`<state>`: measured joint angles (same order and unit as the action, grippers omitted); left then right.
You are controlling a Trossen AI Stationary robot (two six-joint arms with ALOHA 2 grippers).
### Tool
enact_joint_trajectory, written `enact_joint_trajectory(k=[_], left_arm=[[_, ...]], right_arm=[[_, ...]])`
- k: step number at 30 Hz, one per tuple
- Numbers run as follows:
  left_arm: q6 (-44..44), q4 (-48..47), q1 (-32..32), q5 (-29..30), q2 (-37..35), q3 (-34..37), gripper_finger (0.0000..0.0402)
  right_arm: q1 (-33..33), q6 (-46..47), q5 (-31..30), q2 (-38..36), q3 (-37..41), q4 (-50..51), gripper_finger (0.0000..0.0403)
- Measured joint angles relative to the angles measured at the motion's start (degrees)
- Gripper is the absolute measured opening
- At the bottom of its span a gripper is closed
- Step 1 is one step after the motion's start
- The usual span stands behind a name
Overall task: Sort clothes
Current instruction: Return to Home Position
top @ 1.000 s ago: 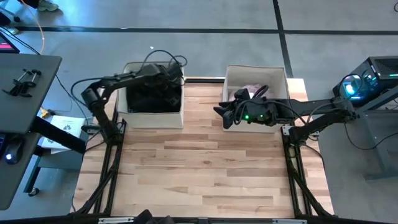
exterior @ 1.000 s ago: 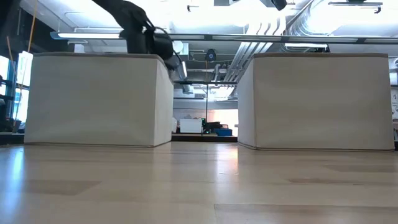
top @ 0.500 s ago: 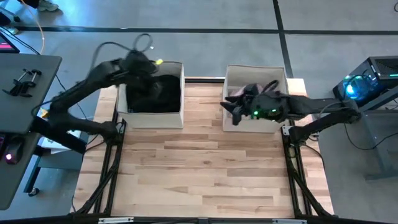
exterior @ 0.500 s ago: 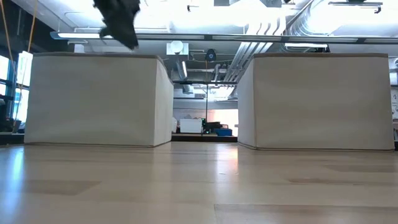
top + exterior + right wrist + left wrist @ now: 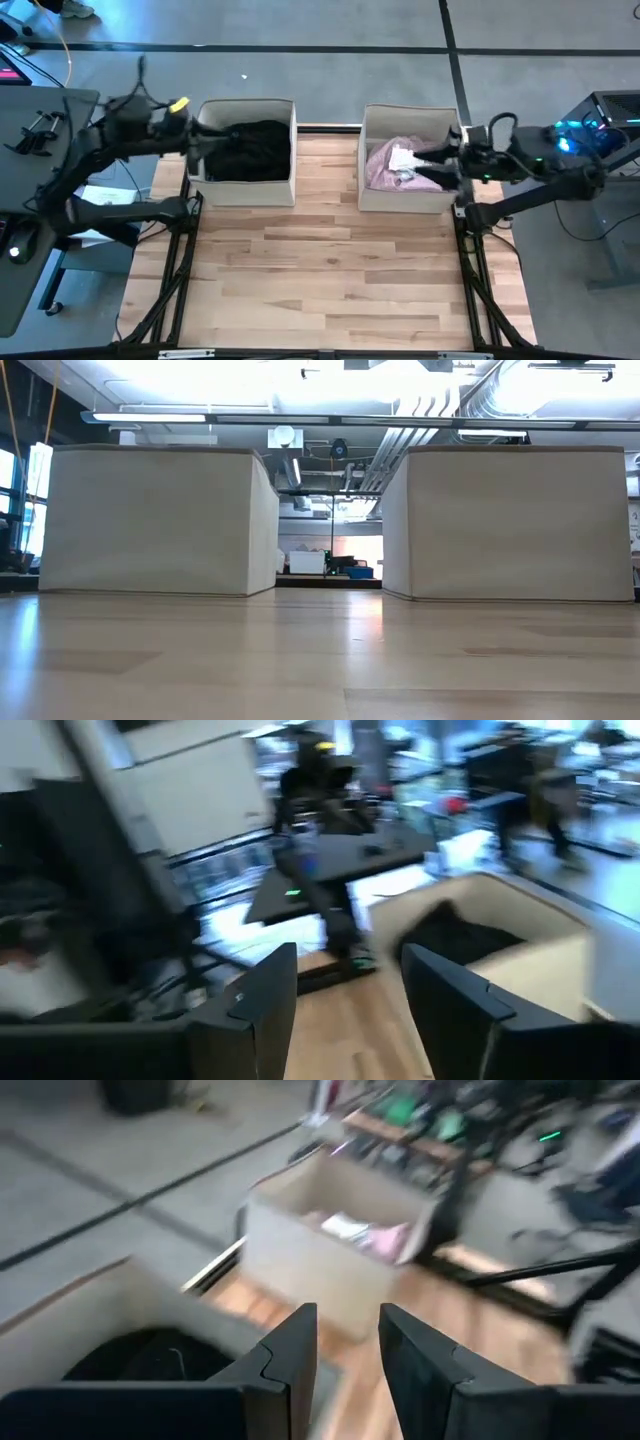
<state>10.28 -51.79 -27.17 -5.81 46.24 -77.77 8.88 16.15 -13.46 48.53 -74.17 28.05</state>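
Left gripper [image 5: 346, 1318]: fingers parted, empty, just outside the left beige fabric bin [image 5: 245, 192] at the wooden bench's [image 5: 320, 270] far edge. A black garment [image 5: 250, 145] lies inside this bin. Right gripper [image 5: 345, 965]: fingers parted, empty, beside the right beige fabric bin [image 5: 405, 203], which holds a pale pink shirt [image 5: 380, 172] and white socks [image 5: 402, 158].

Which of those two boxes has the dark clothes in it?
The box beside the left arm: it holds a black heap of clothes, while the box beside the right arm holds pale pink and white pieces.
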Motion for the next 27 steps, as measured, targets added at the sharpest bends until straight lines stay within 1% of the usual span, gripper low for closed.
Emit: enact_joint_trajectory(k=[2,5,8,10,12,15,17,19,20,22,24,27], left_arm=[[1.07,3.24,2.41,-0.43,-2.95,2.19,0.0101],[3.46,12.23,5.65,-0.67,-8.55,9.03,0.0101],[9.15,21.56,7.47,-0.37,-14.57,18.86,0.0101],[13.46,27.19,8.32,0.15,-17.85,25.85,0.0101],[16.9,33.87,9.29,0.19,-20.2,32.77,0.0101],[21.68,46.43,10.77,0.19,-21.53,42.46,0.0101],[24.62,55.11,11.58,0.36,-21.45,47.38,0.0101],[27.01,61.81,12.37,0.95,-20.78,50.83,0.0101],[27.9,64.0,12.74,1.36,-20.42,51.82,0.0101],[28.58,65.26,13.35,1.84,-20.05,52.55,0.0101],[28.66,65.31,13.84,1.89,-20.01,52.56,0.0101],[29.43,65.48,14.3,1.89,-20.54,52.56,0.0101]], right_arm=[[1.06,-1.12,2.45,-1.46,0.96,-0.91,0.0156],[2.4,-2.2,3.94,-4.31,5.71,-4.87,0.0112],[3.2,-2.2,4.63,-8.31,14.38,-12.72,0.0052],[3.35,-2.15,4.76,-10.98,21.65,-21.14,0.0016],[3.35,-2.1,5.08,-13.07,29.06,-31.38,0.0009],[3.35,-2.26,5.56,-15.11,39.21,-47.99,0.0022],[3.35,-2.28,6.65,-16.06,44.57,-57.14,0.0022],[3.33,-2.26,7.78,-17.65,48.9,-63.39,0.0014],[3.34,-2.26,8.06,-18.88,50.44,-65.31,0.0009],[3.33,-2.2,8.09,-22.66,52.87,-65.39,0.0002],[3.28,-2.2,7.82,-27.64,54.48,-61.7,0.0004],[3.28,-2.14,7.41,-36.54,55.62,-53.53,0.0002]])
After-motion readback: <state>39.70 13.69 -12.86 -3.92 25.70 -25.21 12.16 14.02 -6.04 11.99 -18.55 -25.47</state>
